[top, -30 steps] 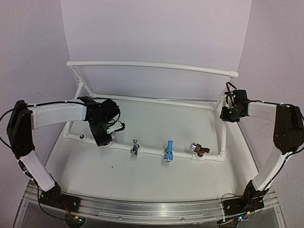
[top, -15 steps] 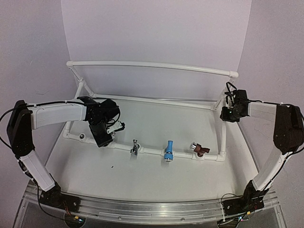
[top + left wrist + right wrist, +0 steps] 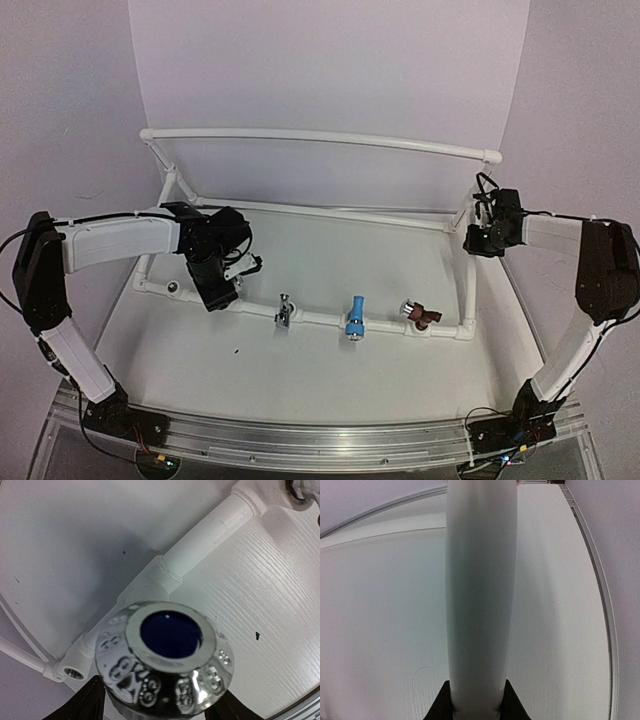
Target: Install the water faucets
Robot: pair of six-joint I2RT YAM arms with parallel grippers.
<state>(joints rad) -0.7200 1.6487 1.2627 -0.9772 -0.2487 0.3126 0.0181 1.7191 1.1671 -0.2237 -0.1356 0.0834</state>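
Three water faucets stand in the front rail of the white pipe frame (image 3: 320, 319): a chrome one (image 3: 284, 311), a light blue one (image 3: 355, 317) and a reddish-brown one (image 3: 424, 316). My left gripper (image 3: 232, 287) hangs over the rail's left part. In the left wrist view a fourth faucet's chrome cap with a dark blue centre (image 3: 167, 655) sits between the fingers of the left gripper (image 3: 157, 702), which stand apart on either side of it. My right gripper (image 3: 478, 240) (image 3: 477, 697) is shut on the frame's right side pipe (image 3: 480, 580).
An empty round socket (image 3: 174, 288) (image 3: 73, 673) shows at the rail's left end. The frame's tall back bar (image 3: 320, 137) spans the rear. A white wall stands behind and purple walls at both sides. Small dark specks (image 3: 234, 351) lie on the table.
The left gripper has shifted very slightly at the front rail. The right arm and the three faucets in the rail have not moved.
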